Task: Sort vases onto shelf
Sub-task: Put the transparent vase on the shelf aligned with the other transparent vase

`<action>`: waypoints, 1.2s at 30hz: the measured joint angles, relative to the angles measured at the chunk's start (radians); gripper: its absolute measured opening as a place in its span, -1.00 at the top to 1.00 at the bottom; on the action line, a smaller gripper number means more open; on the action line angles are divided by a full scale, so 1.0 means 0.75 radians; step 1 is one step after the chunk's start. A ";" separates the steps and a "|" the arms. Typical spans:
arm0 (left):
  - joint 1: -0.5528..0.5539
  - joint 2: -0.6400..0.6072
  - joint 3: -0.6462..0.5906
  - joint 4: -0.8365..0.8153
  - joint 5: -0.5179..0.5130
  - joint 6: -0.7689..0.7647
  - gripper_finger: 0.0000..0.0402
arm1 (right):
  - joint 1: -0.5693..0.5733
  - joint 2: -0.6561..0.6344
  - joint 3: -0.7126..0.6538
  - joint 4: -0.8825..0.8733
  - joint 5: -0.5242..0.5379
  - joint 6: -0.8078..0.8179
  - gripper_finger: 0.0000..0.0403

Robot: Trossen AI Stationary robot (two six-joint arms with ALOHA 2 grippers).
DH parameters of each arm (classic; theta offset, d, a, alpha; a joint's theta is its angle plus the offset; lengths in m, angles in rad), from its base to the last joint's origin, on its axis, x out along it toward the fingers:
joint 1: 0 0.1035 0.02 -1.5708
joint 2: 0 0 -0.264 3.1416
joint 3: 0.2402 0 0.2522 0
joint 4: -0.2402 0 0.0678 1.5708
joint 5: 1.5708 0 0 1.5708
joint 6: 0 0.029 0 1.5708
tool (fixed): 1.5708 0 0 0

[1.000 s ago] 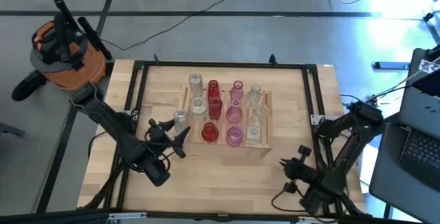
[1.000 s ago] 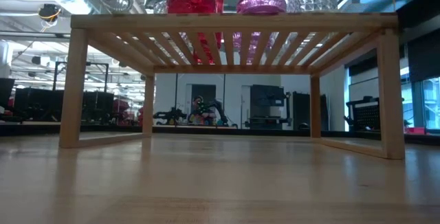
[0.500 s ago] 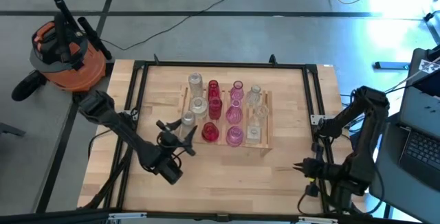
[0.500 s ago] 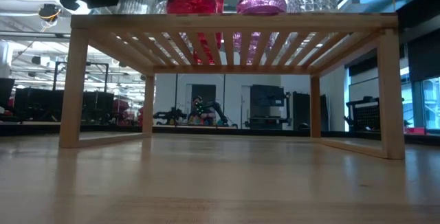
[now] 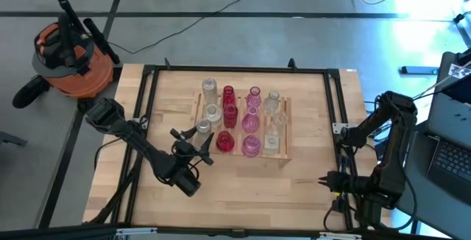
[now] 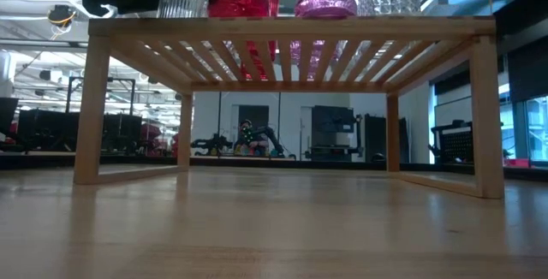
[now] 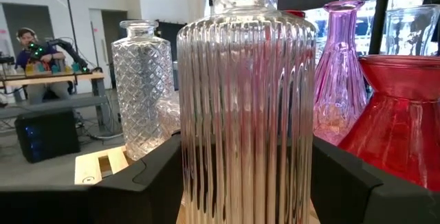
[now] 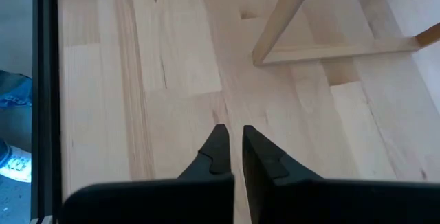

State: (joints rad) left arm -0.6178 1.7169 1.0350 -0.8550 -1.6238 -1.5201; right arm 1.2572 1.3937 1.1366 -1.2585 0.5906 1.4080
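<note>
- Near right: we see the right gripper (image 5: 324, 182) clenched and empty, well apart from the shelf (image 5: 284, 156).
- Left gripper (image 5: 197, 141) grasps a clear ribbed vase (image 7: 246, 107), upright at the shelf's near-left corner.
- Beyond, the other vases (image 5: 251, 121) stand in rows.

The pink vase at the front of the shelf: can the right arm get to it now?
Probably yes. The right pincer is shut and holds nothing, and bare table lies between it and the pink vase. The left pincer, busy with the ribbed clear vase, stays aside.
</note>
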 joint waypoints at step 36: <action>0.019 0.006 0.061 0.017 0.074 0.192 -0.60 | 0.000 0.000 0.000 0.037 0.000 -0.003 1.00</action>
State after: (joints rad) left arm -0.6033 1.7214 1.0808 -0.8425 -1.5684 -1.3763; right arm 1.2572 1.3938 1.1366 -1.2309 0.5902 1.4055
